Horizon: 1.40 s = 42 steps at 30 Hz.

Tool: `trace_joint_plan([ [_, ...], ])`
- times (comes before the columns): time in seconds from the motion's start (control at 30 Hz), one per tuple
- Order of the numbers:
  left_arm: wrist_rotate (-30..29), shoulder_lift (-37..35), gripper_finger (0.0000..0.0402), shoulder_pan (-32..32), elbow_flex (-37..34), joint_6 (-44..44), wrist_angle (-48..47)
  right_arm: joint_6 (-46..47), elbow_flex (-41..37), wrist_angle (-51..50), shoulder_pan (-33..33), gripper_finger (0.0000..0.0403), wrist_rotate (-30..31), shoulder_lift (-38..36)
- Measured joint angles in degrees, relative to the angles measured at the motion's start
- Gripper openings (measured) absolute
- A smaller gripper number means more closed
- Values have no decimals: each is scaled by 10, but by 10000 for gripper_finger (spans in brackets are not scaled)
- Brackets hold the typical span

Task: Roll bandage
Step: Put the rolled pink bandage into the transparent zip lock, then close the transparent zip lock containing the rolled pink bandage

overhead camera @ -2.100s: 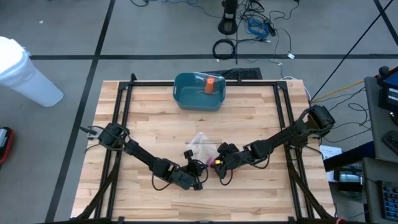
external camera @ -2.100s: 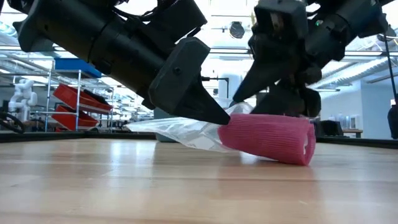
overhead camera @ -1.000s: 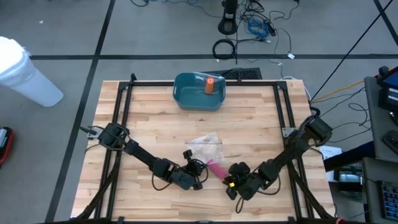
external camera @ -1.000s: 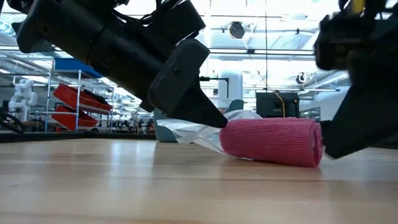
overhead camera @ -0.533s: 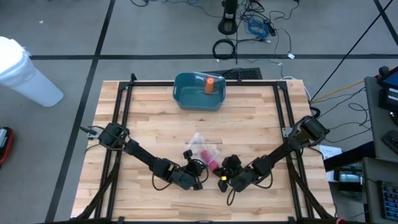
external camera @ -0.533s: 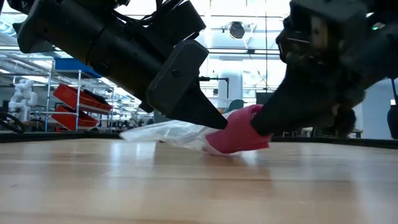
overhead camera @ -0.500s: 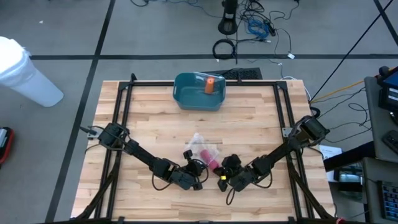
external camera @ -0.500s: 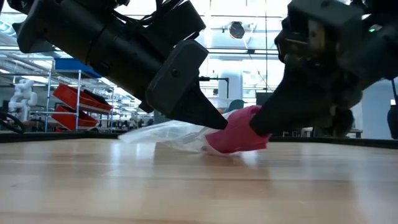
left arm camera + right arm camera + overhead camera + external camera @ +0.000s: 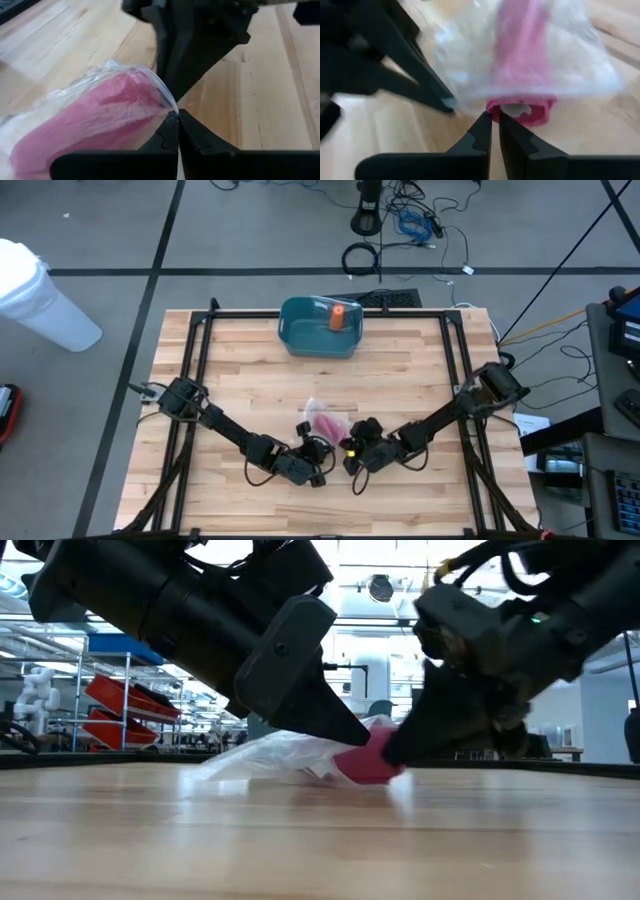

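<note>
The bandage [image 9: 328, 426] is a pink roll lying on the table near its middle, most of it inside a clear plastic wrapper [image 9: 322, 408]. In the right wrist view its open end [image 9: 520, 111] sticks out of the wrapper [image 9: 465, 65]. My left gripper [image 9: 175, 117] is shut on the wrapper's near edge. My right gripper [image 9: 495, 117] comes from the right and is closed to a thin slit at the roll's end. In the low view both tips meet at the roll [image 9: 365, 765]. My left gripper pinches the wrapper's edge [image 9: 170, 107] between its fingertips, beside the roll's end. The fingers slant down from the table's near left side. The wrapper stays on the table, bunched over the roll. My right gripper has its fingertips [image 9: 487, 120] closed on the rim of the roll's open end [image 9: 492, 106], only at their free ends. They slant down from the table's near right side and lie along the roll. The roll rests on the table.
A blue bin [image 9: 300, 330] with an orange object [image 9: 338, 317] in it stands at the far middle of the table. Black frame rails [image 9: 190, 380] run along the table's sides. Bare wood lies near and to both sides of the roll.
My right gripper has swung from the near right part of the table toward the left and far side, up to the roll's end. The roll lay broadside and mostly bare. It has turned about and slid farther into the wrapper, toward the far left.
</note>
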Motion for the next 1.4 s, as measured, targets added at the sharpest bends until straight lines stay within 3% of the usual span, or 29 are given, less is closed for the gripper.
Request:
trace_joint_plan([
  [0.13,3,0,0,0,1,7,1,-43,0,54,-15,20,-41,0],
  [0.33,13,0,0,0,1,8,-4,-60,0,23,-24,20,-85,0],
  [0.53,14,0,0,-4,1,25,-20,-110,0,36,15,28,-130,-27],
  [0.8,64,-28,0,-4,1,38,-32,-155,0,-52,77,78,-89,-138],
  [0.97,63,-84,0,-2,1,59,-59,-209,0,-97,129,82,11,-195],
  [1.13,70,-143,0,16,1,66,-74,-267,0,-103,166,79,62,-202],
  [1.3,91,-215,0,31,1,39,-85,-241,15,-91,185,79,108,-212],
  [1.4,88,-247,0,36,1,35,-117,-351,46,-87,213,73,173,-224],
])
